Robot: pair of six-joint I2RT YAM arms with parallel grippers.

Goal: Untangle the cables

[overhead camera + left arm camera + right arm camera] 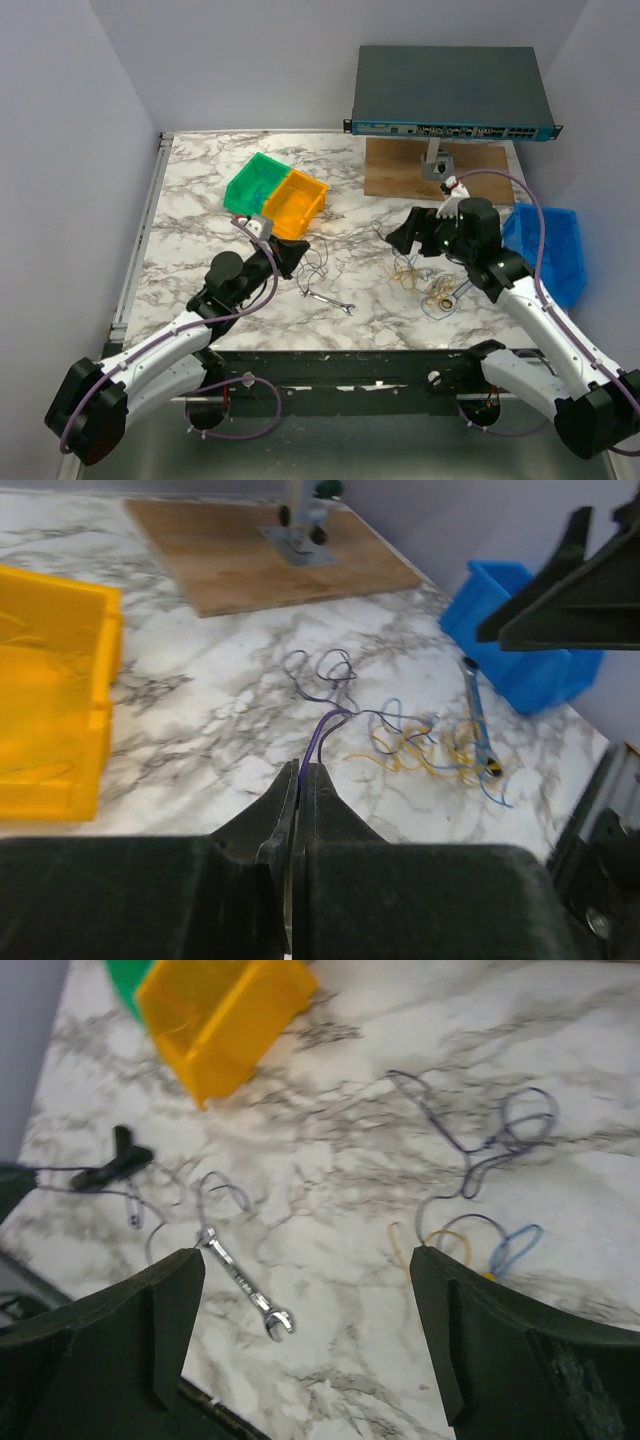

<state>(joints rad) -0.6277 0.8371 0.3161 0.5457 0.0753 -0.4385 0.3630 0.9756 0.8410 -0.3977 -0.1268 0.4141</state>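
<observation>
Your left gripper (298, 780) clamps a dark strand of the cables (440, 750); they look light, limp. Your right gripper (305, 1260) gapes wide; take the yellow loops (440, 1233) at three o'clock.

Site: robotics lab cell | Evidence: grey partition walls (70, 150), marble-pattern table (200, 170), network switch (450, 85), green bin (255, 182), yellow bin (298, 200), blue bin (560, 245), wrench (330, 300).

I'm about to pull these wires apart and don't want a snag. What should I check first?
1. Left gripper shut on the purple wire: ok.
2. Right gripper open and holding nothing, ready to grasp: ok.
3. Wrench clear of the wires: not ok, a loop lies right beside its end.
4. Cable bunch free of tight knots: cannot tell.
5. Purple wire's path back to the bunch unobstructed: ok.
</observation>
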